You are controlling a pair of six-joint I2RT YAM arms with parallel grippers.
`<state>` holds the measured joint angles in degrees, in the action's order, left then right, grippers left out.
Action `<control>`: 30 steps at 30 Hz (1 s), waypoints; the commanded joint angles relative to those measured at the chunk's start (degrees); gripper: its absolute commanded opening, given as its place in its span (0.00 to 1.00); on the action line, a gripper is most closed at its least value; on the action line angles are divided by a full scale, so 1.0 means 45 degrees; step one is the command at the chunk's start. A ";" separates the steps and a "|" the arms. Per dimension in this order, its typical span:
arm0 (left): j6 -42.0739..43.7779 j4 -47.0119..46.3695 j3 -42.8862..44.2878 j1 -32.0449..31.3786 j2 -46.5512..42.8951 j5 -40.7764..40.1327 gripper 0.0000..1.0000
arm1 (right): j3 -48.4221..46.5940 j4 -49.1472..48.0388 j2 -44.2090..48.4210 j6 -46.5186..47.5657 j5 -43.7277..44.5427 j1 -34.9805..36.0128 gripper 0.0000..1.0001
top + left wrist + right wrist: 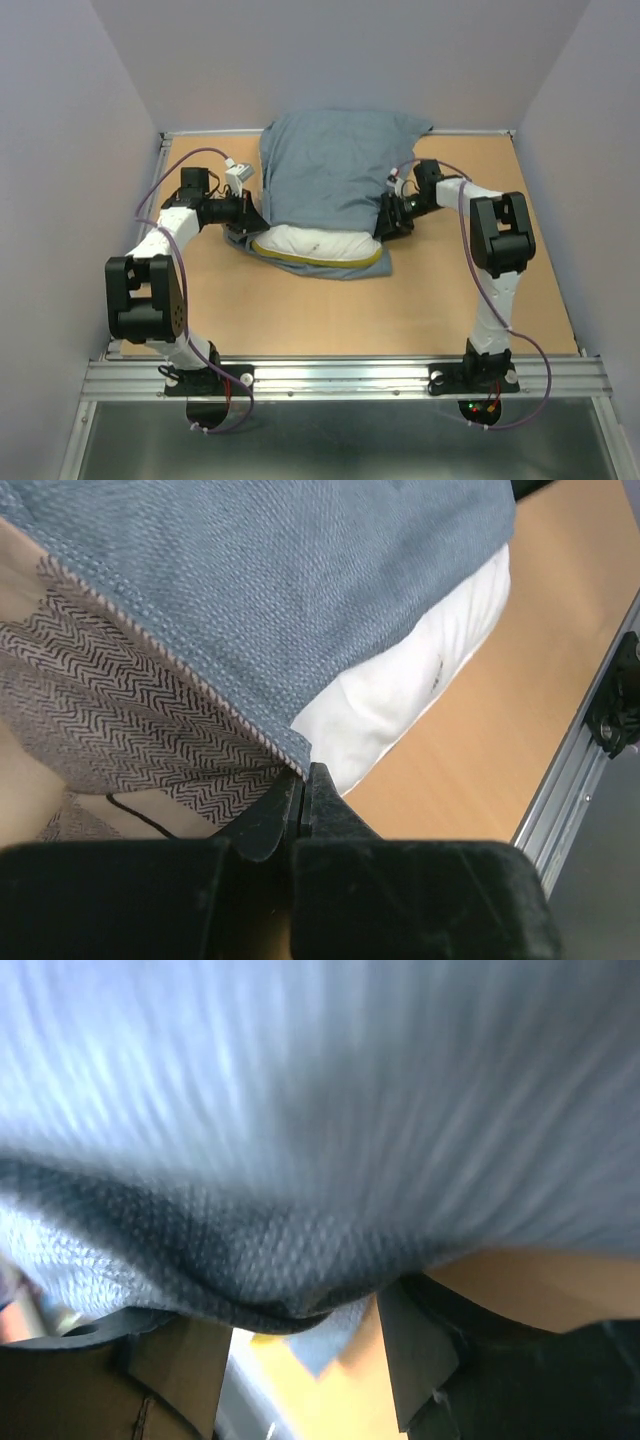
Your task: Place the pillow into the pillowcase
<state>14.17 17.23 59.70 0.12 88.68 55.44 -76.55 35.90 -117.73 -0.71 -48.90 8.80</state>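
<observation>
Black fingers of the left gripper (305, 780) are pressed together in the left wrist view, clamped on the stitched hem of the limp slate-blue woven pillowcase (300, 580). A tan-and-dark herringbone inner face (130, 710) is turned out just beside the pinch, on the side away from the rail. Just beyond the closed fingertips, the soft white rectangular pillow (400, 700) sticks out from under the blue cloth. In the right wrist view, the right gripper (300, 1310) has its two fingers (415, 1360) standing apart. A blurred fold of the pillowcase (320, 1110) sags over and between their tips, and whether they press on it cannot be told. From above, the left gripper (250, 212) and the right gripper (388, 215) sit at opposite side edges of the pillowcase (330, 170). The sack's bulk lies between them and stretches away from them toward the back wall. The pillow (315, 242) lies between the two grippers on their near side, mostly inside the sack, with a white strip rimmed by a yellow edge (320, 262) left uncovered. Everything rests on a tan wooden tabletop (300, 310). A ribbed aluminium rail (350, 375) carries both arm bases behind the grippers, and pale lavender-grey walls (60, 150) close in the sides and back.
</observation>
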 commanded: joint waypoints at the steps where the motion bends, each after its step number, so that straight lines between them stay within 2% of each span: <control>1: -0.0473 -0.0255 0.0053 0.0012 0.0467 0.0531 0.00 | -0.3647 -0.3290 -0.1083 -0.1502 0.1042 0.0155 0.63; 4: -0.0961 -0.0353 0.0170 0.0090 0.0877 0.0804 0.00 | -0.3635 -0.3232 0.0084 -0.1230 0.1278 -0.0001 0.66; 6: -0.1352 -0.0644 0.0112 0.0227 0.1053 0.1058 0.00 | -0.1920 -0.3232 0.1781 -0.0937 0.1278 -0.0216 0.68; 8: -0.1411 -0.0763 0.0053 0.0286 0.1112 0.1273 0.00 | -0.0281 -0.3154 0.2973 -0.0664 0.1317 -0.0645 0.74; 10: -0.1470 -0.0822 0.0092 0.0266 0.1210 0.1293 0.00 | 0.1861 -0.2184 0.4668 0.0484 0.1394 -0.1073 0.82; 13: -0.1373 -0.0744 0.0151 0.0286 0.1249 0.1313 0.00 | 0.3533 -0.0990 0.6004 0.2807 0.1571 -0.1232 0.93; 17: -0.1275 -0.0608 0.0229 0.0286 0.1249 0.1274 0.00 | 0.4586 0.0301 0.6182 0.5366 0.1863 -0.1213 0.96; 20: -0.1216 -0.0549 0.0287 0.0266 0.1210 0.1254 0.00 | 0.4804 0.0674 0.5832 0.6328 0.1787 -0.1252 1.00; 26: -0.1138 -0.0568 0.0346 0.0286 0.1347 0.1235 0.00 | 0.5351 0.0364 0.4914 0.8358 -0.0259 -0.1232 1.00; 29: -0.1080 -0.0588 0.0385 0.0286 0.1445 0.1235 0.00 | 0.5273 0.0129 0.4600 0.8633 -0.1472 -0.1154 1.00; 30: -0.1060 -0.0588 0.0405 0.0286 0.1522 0.1215 0.00 | 0.5467 -0.1148 0.4736 0.7958 -0.2056 -0.1096 1.00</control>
<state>8.49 14.81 59.72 1.34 94.96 59.55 -53.58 37.52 -95.94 32.47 -48.66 3.09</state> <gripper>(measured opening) 0.033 0.998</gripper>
